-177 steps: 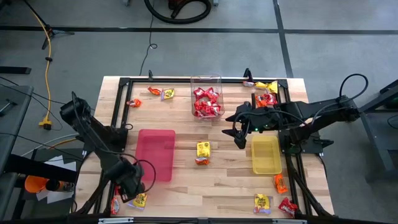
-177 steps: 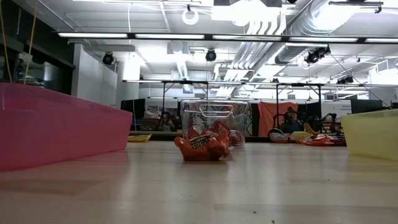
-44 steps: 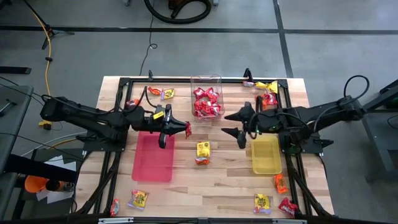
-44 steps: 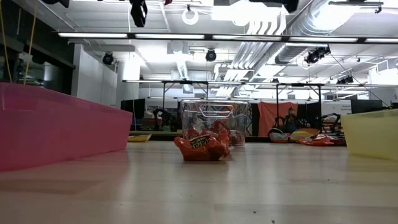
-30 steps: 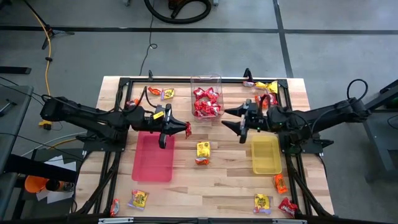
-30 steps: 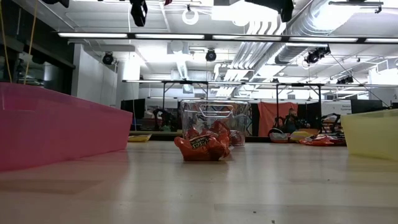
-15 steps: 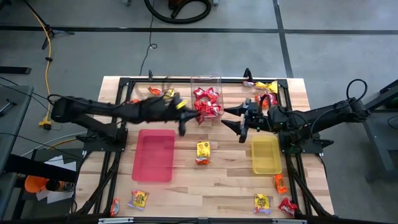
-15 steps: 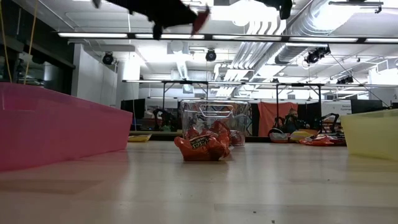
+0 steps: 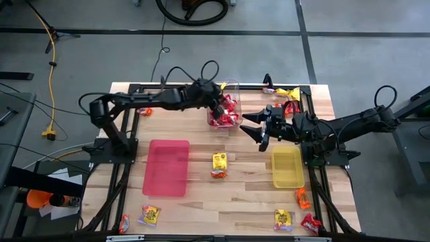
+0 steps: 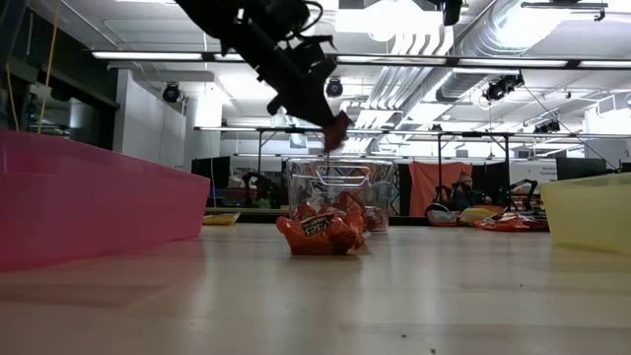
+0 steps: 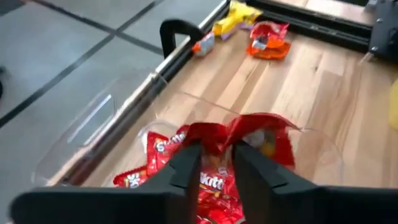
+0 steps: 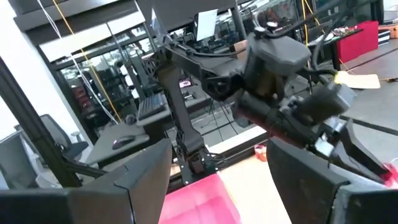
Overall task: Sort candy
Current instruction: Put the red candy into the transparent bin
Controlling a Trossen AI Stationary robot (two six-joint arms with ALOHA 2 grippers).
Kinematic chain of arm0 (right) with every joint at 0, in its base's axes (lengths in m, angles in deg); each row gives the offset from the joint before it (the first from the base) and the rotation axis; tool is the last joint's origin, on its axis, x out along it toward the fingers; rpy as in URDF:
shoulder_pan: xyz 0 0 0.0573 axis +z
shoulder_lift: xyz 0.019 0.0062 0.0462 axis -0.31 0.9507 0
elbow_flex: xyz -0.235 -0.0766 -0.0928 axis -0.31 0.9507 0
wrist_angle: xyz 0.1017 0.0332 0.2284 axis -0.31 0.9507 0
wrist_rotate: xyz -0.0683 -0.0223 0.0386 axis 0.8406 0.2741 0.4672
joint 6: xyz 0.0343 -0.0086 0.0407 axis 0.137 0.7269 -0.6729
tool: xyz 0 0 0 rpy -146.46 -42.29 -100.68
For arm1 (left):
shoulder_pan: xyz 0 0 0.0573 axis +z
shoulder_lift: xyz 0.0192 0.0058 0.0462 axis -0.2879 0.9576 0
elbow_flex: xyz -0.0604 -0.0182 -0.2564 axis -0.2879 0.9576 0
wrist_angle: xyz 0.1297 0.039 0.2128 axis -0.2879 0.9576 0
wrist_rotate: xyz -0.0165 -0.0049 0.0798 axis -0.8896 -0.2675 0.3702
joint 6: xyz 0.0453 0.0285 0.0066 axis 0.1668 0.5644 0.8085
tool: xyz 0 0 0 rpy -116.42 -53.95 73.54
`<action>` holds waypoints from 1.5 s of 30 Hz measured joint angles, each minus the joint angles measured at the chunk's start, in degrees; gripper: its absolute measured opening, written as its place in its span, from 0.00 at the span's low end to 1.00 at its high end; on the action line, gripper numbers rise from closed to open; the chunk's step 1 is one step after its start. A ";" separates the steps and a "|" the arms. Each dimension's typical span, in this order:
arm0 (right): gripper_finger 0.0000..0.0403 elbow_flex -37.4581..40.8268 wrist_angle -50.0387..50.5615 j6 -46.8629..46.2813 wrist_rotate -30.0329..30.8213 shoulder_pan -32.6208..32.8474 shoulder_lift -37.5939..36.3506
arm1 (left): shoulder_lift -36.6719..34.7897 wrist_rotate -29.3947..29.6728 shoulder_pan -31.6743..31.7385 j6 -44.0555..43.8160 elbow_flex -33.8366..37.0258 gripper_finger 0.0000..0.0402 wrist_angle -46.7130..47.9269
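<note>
My left gripper [image 9: 219,106] hangs above the clear plastic tub [image 9: 223,86] at the table's far middle, shut on a red candy packet [image 11: 249,132]. In the low view the packet [image 10: 338,129] dangles over the tub [image 10: 340,182]. Several red packets [image 9: 227,117] lie in the tub. My right gripper [image 9: 257,131] floats open just right of the tub, above the table, touching nothing. A yellow-and-orange packet [image 9: 219,163] lies on the wood between the pink tray [image 9: 168,167] and the yellow tray [image 9: 287,168]. My left gripper pinches the red packet by its crinkled upper edge [image 11: 219,135] between the two fingers [image 11: 186,163], coming slantwise from above and the table's left. The packet is lifted clear and spreads out beyond the fingertips, over the tub's open top.
Loose packets lie at the far right corner [image 9: 287,94], at the far left [image 9: 176,101] and along the near edge [image 9: 149,215] [image 9: 282,219] [image 9: 304,197]. A black frame rail [image 9: 201,87] runs around the table. My two arms are close together near the tub.
My left gripper has swung from over the pink tray's far end toward the table's far edge and right, tipping downward, and now hangs above the clear tub with the red packet still in its fingers. My right gripper has stayed almost still.
</note>
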 joint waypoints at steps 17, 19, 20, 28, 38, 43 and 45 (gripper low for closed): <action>0.64 0.00 -0.32 -7.43 2.01 0.00 0.00 | -17.02 -19.73 -6.28 -8.81 5.06 0.47 1.05; 0.64 0.00 -0.55 -7.37 2.01 0.00 0.00 | -22.56 -19.07 -9.64 -8.55 9.58 0.47 -5.16; 0.64 0.00 -0.66 -7.38 2.01 0.00 0.00 | -25.58 -17.71 -11.25 -8.48 12.34 0.47 -8.17; 0.64 0.00 0.33 -3.98 1.97 0.00 0.00 | -44.83 -1.58 -25.04 -14.47 35.53 0.47 -27.60; 0.64 0.00 0.62 -5.61 1.93 0.00 0.20 | -50.48 11.43 -32.02 -14.84 42.67 0.47 -29.45; 0.64 -0.02 2.58 -13.56 2.01 0.00 0.22 | -50.46 11.43 -31.96 -13.87 42.67 0.47 -29.01; 0.64 -0.04 5.87 -19.33 4.75 0.00 0.28 | -50.46 11.43 -31.78 -14.05 42.67 0.47 -29.05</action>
